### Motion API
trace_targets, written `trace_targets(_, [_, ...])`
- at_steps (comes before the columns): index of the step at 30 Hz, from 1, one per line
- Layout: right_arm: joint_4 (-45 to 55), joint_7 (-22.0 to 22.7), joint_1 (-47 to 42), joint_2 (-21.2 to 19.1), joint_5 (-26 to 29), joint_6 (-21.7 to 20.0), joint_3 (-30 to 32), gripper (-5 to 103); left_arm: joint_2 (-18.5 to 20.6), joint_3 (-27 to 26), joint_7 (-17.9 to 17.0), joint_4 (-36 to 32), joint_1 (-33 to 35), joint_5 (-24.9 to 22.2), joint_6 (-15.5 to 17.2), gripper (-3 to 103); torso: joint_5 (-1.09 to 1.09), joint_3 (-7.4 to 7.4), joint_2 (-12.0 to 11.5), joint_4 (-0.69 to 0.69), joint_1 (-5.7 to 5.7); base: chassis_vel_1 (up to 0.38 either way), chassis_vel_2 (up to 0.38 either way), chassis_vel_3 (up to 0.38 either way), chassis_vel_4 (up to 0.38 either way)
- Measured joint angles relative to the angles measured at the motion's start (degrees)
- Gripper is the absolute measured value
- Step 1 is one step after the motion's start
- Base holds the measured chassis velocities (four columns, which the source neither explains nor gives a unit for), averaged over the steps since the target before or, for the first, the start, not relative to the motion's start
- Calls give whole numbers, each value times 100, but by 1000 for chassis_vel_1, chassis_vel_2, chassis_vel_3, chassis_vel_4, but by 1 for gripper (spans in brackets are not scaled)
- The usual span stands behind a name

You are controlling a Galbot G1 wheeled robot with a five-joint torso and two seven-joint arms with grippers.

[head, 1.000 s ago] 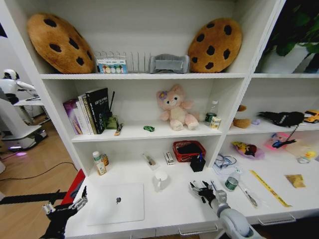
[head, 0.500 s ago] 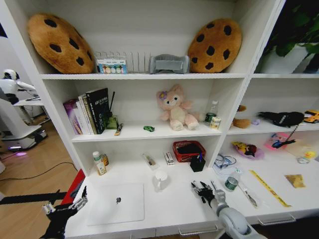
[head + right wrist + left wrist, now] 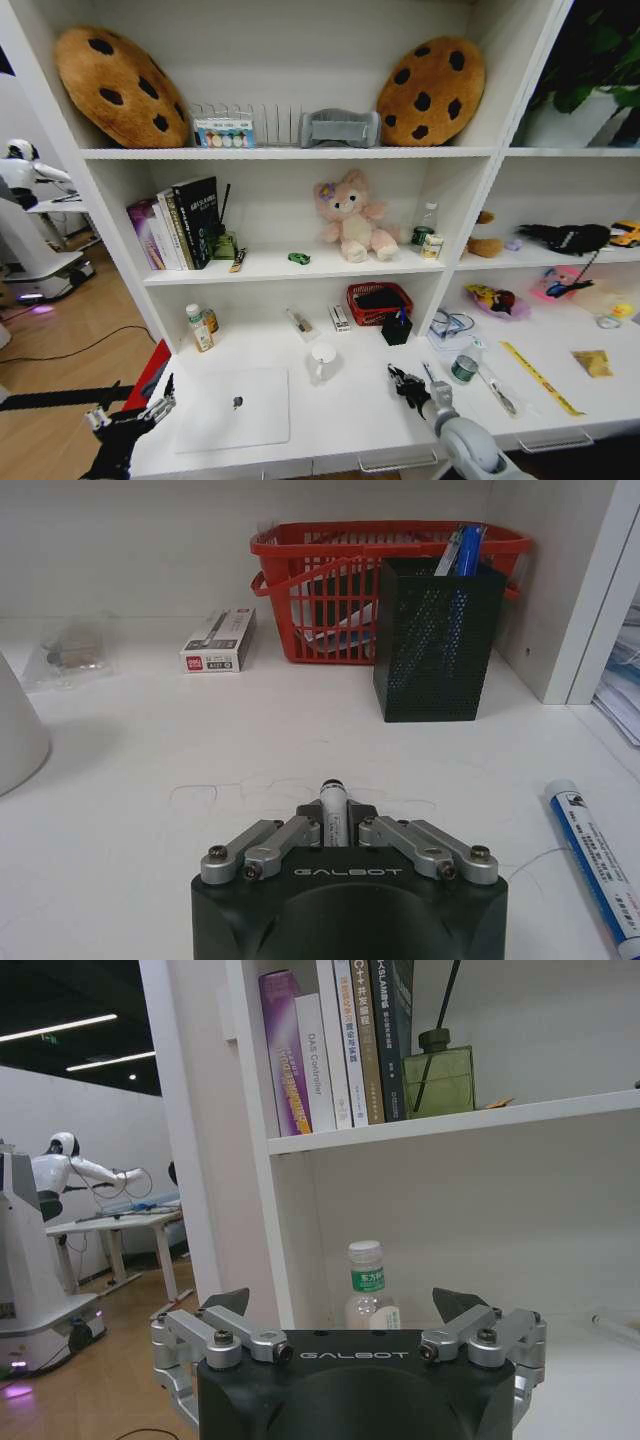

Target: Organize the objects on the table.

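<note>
Right gripper (image 3: pixel 335 825): fingers clamped on a pen (image 3: pixel 333 805), over the desk (image 3: pixel 350 415) near its front edge, facing the black mesh pen holder (image 3: pixel 435 640). Left gripper (image 3: pixel 345 1312): fingers apart, at the desk's left end. Laptop (image 3: pixel 235 408): closed, flat at the front left.

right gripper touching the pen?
Touching. The right wrist view shows the right gripper with its fingers closed on both sides of the white pen.

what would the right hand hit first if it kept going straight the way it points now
Probably the black mesh pen holder, slightly off centre ahead of the right hand, which is shut on a pen. The red basket sits behind it; depth is unclear.
</note>
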Motion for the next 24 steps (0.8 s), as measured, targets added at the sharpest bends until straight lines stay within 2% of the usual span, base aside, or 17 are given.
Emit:
trace_targets(4, [81, -43, -52, -32, 20, 107, 110, 12, 0, 0, 0, 0, 0, 0, 0, 100, 0, 0, 0, 0, 0, 0, 0, 0, 0])
trace_targets(5, [149, -201, -67, -57, 1, 366, 198, 12, 0, 0, 0, 0, 0, 0, 0, 100, 0, 0, 0, 0, 0, 0, 0, 0, 0])
trace_targets(6, [149, -201, -67, -57, 1, 366, 198, 12, 0, 0, 0, 0, 0, 0, 0, 100, 0, 0, 0, 0, 0, 0, 0, 0, 0])
trace_targets(8, [250, -564, 10, -95, -282, 899, 431, 12, 0, 0, 0, 0, 0, 0, 0, 100, -2, 0, 0, -1, 0, 0, 0, 0, 0])
trace_targets(9, [250, -564, 10, -95, -282, 899, 431, 12, 0, 0, 0, 0, 0, 0, 0, 100, -2, 0, 0, -1, 0, 0, 0, 0, 0])
trace_targets(10, [248, -649, 131, -117, -403, 1158, 499, 12, 0, 0, 0, 0, 0, 0, 0, 100, -3, 0, 0, -1, 0, 0, 0, 0, 0])
trace_targets(11, [248, -649, 131, -117, -403, 1158, 499, 12, 0, 0, 0, 0, 0, 0, 0, 100, -3, 0, 0, -1, 0, 0, 0, 0, 0])
trace_targets(12, [131, -766, 428, -157, -514, 1661, 542, 12, 0, 0, 0, 0, 0, 0, -1, 100, -1, 0, 0, 0, 0, 0, 0, 0, 0])
trace_targets(13, [6, -838, 630, -177, -553, 1897, 544, 12, 0, 0, 1, 0, 0, 0, 0, 100, -1, 0, 0, 1, 0, 0, 0, 0, 0])
trace_targets(14, [6, -838, 630, -177, -553, 1897, 544, 12, 0, 0, 1, 0, 0, 0, 0, 100, -1, 0, 0, 1, 0, 0, 0, 0, 0])
trace_targets(15, [-198, -880, 890, -190, -587, 2158, 511, 12, 0, 0, 0, 0, 0, 0, 0, 100, -2, 0, 0, 0, 0, 0, 0, 0, 0])
trace_targets(16, [-198, -880, 890, -190, -587, 2158, 511, 12, 0, 0, 0, 0, 0, 0, 0, 100, -2, 0, 0, 0, 0, 0, 0, 0, 0])
trace_targets(19, [-1159, -900, 1853, -122, -756, 2944, 229, 12, 0, 0, 0, 0, 0, 0, 0, 100, -1, 0, -1, 3, 1, 0, 0, 0, 0])
trace_targets(22, [-1415, -907, 2040, -89, -790, 3086, 160, 12, 0, 0, 0, -1, 0, 1, 0, 100, 0, 1, -1, 2, 1, 0, 0, 0, 0])
trace_targets(24, [-1959, -927, 2348, -10, -887, 3391, 30, 12, 0, 0, 0, -1, 0, 1, 0, 100, -1, 0, -1, 1, 1, 0, 0, 0, 0])
